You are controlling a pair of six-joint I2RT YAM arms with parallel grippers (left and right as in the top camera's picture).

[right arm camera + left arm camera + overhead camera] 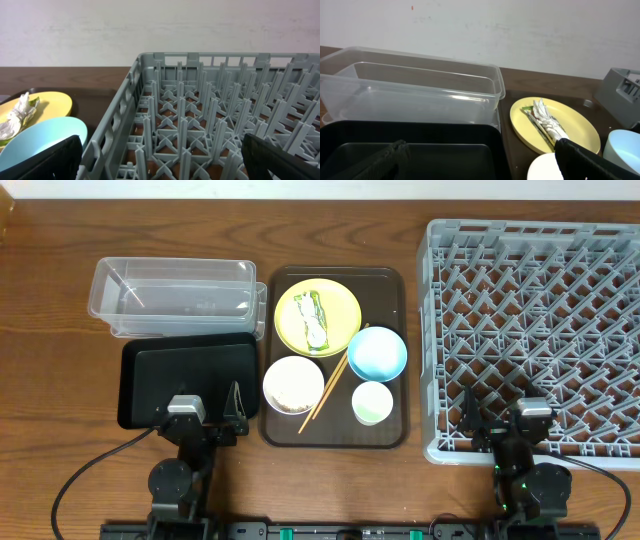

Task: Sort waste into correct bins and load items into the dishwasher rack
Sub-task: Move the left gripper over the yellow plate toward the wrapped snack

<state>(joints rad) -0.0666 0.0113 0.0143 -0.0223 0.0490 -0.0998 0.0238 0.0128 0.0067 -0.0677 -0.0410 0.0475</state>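
Dark wooden tabletop: crumpled wrapper lies on yellow plate on brown serving tray, likely light, soft, slippery, so pinch its raised white crumple; left gripper and right gripper both spread apart, empty.

From here I see a dark, grained wooden table carrying a glossy see-through plastic tub, a smooth black plastic tray with a soft sheen, a matt grey moulded plastic rack, a smooth glossy yellow plate holding a crinkled film wrapper, and bare wooden chopsticks.
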